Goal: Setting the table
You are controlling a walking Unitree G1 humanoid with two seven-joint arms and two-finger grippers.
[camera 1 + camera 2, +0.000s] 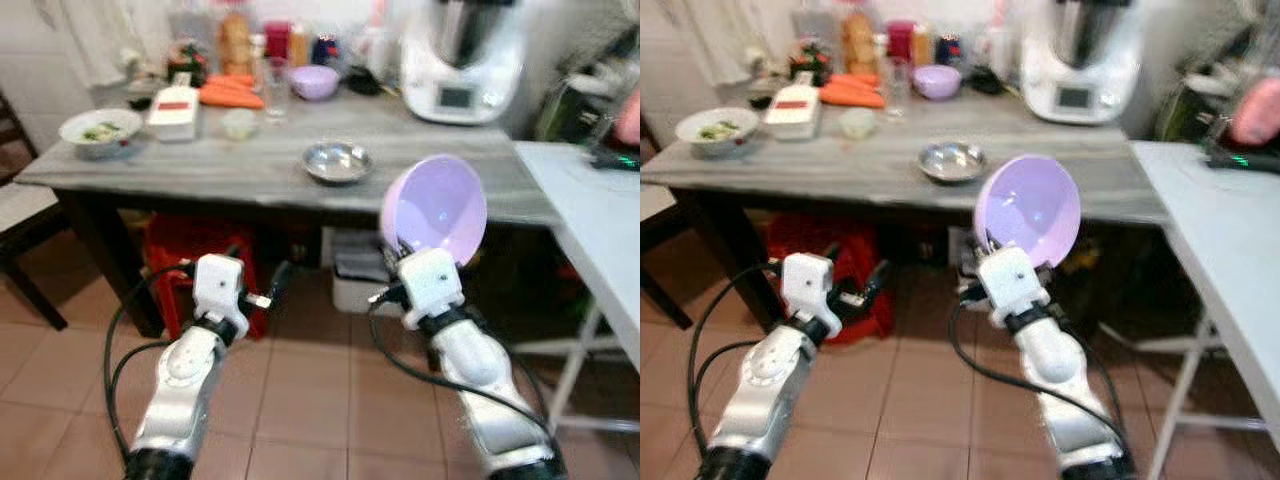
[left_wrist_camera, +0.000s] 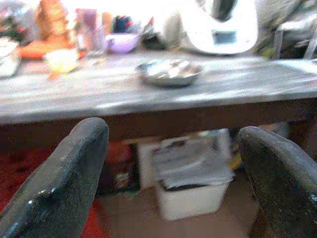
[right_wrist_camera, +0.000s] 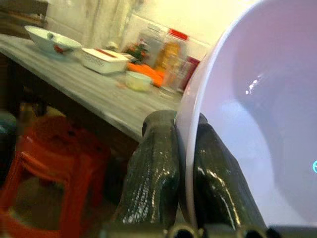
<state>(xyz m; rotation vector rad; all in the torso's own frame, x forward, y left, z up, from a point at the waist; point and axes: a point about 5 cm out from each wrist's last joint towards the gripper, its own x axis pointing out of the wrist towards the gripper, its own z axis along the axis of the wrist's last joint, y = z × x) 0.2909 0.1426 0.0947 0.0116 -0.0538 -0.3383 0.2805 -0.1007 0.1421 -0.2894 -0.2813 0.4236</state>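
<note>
Grey wooden table (image 1: 250, 170) spans the view ahead, with one white kitchen machine (image 1: 463, 60) at two o'clock on it. One red stool (image 1: 190, 250) and one white bin (image 1: 355, 275) sit beneath. One lilac bowl (image 1: 434, 210), tilted on edge, is pinched by its rim in the right gripper (image 3: 185, 163) in front of the table edge. Four more bowls rest on the table: one white with food (image 1: 101, 130) at ten o'clock, one small translucent, one steel (image 1: 338, 161) at centre, one small purple (image 1: 315, 81) at twelve. Left gripper (image 2: 173, 168) hangs low, fingers wide apart, holding nothing.
</note>
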